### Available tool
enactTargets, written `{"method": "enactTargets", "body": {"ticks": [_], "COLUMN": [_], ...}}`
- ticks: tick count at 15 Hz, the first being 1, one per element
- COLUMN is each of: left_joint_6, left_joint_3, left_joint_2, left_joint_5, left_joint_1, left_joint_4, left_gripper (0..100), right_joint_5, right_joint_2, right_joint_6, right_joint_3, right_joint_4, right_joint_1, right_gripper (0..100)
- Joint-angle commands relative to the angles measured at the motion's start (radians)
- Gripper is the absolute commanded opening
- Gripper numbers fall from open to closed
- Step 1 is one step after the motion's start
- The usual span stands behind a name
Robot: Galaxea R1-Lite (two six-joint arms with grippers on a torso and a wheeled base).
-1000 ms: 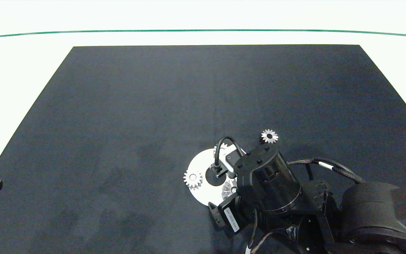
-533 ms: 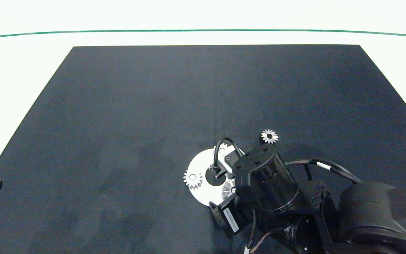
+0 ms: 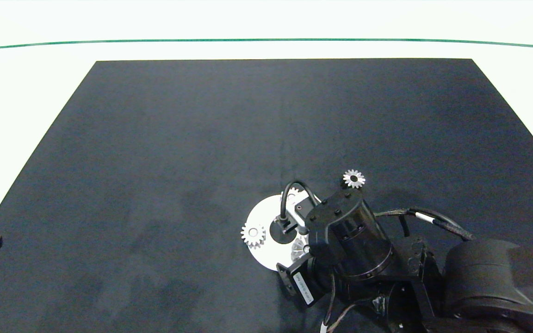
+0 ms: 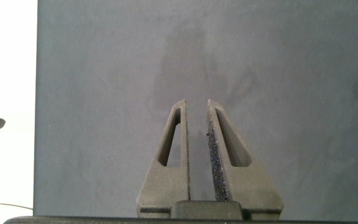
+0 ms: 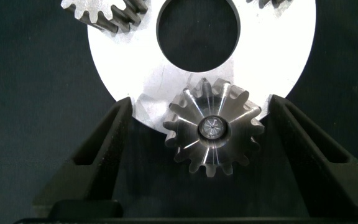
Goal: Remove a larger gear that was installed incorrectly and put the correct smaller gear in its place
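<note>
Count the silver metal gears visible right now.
4. The blunt-toothed silver gear at the white disc's left edge; another peeking behind the cable; the larger gear between the open right gripper fingers; the smaller star-like gear alone on the black mat.

No readable text is showing anywhere; a small white label (image 3: 303, 286) is sitting on the right arm's wrist, but its print is too small to make out.
</note>
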Motion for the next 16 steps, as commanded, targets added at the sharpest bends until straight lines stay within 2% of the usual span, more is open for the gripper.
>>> {"method": "enactTargets", "body": {"ticks": [1,6,12,16], "left_joint_6": [0.000,0.000,0.000,0.000], "left_joint_3": [-0.001,-0.001,-0.001,-0.001], "left_joint_2": [0.000,0.000,0.000,0.000], "left_joint_5": [0.001,0.001,0.001,0.001], "left_joint_1": [0.000,-0.001,0.000,0.000], "left_joint_4": [0.001,0.001,0.001,0.001], "left_gripper": [16,16,16,16], "right_joint_5": [-0.004,-0.006,-0.006,-0.007], "right_joint_2": [0.000,-0.002,0.000,-0.002], "right_joint_6": [0.000,-0.026,-0.033,-0.066], "right_joint_3": [-0.002,-0.002,-0.001,-0.001], "right_joint_4": [0.001,0.001,0.001,-0.001], "right_joint_1": [0.000,0.000,0.000,-0.002], "right_gripper": [82,72,59,52]}}
